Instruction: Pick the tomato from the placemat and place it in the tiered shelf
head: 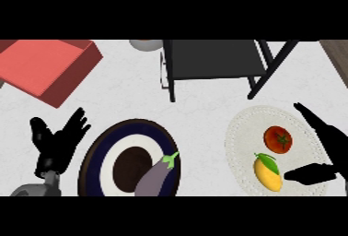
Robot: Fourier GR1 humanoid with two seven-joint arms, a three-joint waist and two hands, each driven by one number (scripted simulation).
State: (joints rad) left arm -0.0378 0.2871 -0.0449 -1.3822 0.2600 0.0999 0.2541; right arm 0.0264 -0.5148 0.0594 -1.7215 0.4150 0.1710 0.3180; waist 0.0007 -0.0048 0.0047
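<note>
Placemat [239, 138] — one tomato [279, 139], one mango [267, 172] — right hand [329, 143] beside.

White marbled counter [197, 115], dark wood strip [336, 53] at right edge

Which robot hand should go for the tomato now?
The right robot hand: it is open beside the placemat holding the tomato. The left robot hand rests open beside the plate.

I see the red tomato [279, 139], green stem up, lying on my round pale placemat [239, 138], near its middle. The black tiered shelf [214, 60] stands beyond the placemat's far edge, close to it.
</note>
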